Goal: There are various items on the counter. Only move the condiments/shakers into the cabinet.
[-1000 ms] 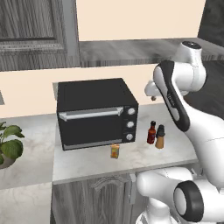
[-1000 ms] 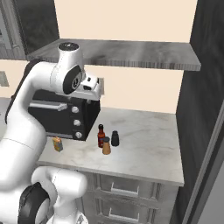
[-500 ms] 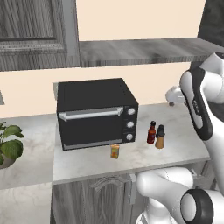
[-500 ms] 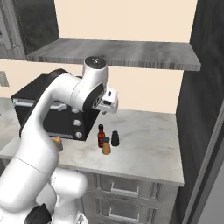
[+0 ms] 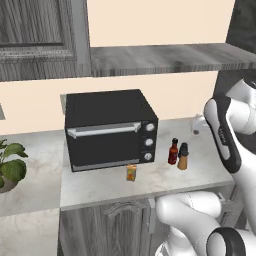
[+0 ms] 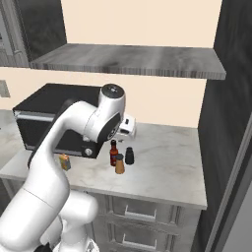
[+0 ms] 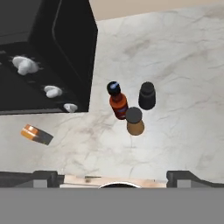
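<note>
Fingers (image 7: pixel 46 177) spread wide apart, empty, above the tabletop (image 7: pixel 175 52). At hand-view centre, red bottle (image 7: pixel 117 101), tan shaker (image 7: pixel 134 121) and black shaker (image 7: pixel 147 96) stand clustered right of the oven (image 7: pixel 39 52); carton (image 7: pixel 37 134) lower left.

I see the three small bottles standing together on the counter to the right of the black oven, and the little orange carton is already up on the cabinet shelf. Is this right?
Not quite. The orange carton is on the counter, just in front of the black oven, as the left base view shows. The three bottles do stand together right of the oven: red bottle, tan shaker, black shaker.
</note>
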You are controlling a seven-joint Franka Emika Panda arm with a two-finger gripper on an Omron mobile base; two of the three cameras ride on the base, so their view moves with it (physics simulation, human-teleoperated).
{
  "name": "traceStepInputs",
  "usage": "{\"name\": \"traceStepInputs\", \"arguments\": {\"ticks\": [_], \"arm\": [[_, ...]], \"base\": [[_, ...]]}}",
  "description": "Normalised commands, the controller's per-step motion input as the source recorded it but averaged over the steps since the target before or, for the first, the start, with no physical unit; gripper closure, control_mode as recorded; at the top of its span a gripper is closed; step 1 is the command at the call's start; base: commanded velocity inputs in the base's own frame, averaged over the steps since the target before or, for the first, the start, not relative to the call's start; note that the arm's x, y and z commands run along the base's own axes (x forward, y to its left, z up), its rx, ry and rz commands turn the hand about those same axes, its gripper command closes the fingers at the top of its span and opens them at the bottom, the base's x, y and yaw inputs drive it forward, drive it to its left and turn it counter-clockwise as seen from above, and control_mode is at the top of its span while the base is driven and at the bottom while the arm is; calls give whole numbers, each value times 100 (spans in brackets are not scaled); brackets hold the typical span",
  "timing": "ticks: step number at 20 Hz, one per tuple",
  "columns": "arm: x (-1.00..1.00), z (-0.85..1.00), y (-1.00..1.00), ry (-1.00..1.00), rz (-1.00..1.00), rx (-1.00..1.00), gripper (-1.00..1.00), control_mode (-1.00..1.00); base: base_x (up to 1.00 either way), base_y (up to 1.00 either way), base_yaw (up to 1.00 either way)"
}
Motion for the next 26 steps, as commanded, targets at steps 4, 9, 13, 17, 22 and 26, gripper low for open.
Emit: {"name": "traceStepInputs", "arguments": {"ticks": [4,9,13,17,22,26], "arm": [[2,-47,0,0,0,-4,-100,-100],[14,-39,0,0,0,-7,-100,-100],[17,-40,0,0,0,-7,-100,-100],[28,-31,0,0,0,-3,-100,-100],[18,-30,0,-1,0,-2,-100,-100],[12,-30,0,-1,0,-2,-100,-100]], "base": [[0,0,0],[0,0,0],[0,0,0],[0,0,0],[0,0,0],[0,0,0]]}}
